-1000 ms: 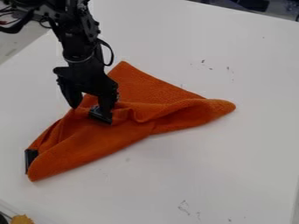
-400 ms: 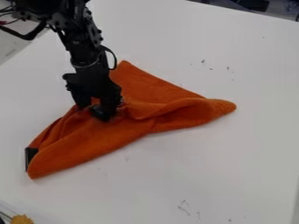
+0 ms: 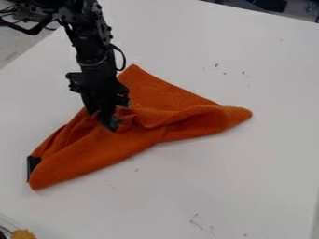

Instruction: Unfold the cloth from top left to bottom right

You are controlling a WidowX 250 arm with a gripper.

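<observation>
Coming down from the upper left, the black gripper (image 3: pixel 103 119) is at the left-middle part of the orange cloth (image 3: pixel 134 144), its fingers drawn together on a fold there. The cloth lies folded and rumpled, with one corner pointing up behind the gripper, a rounded end at the right and another at the lower left. A raised fold runs across it toward the right. Part of the cloth behind the gripper is hidden.
The cloth rests on a white table (image 3: pixel 237 177). A small black piece (image 3: pixel 33 167) sits at the cloth's lower-left end. Something yellow (image 3: pixel 24 234) shows at the bottom-left edge.
The gripper has shifted slightly right, and its fingers have come closer together on the cloth. The cloth's lower-left end has moved up a little.
</observation>
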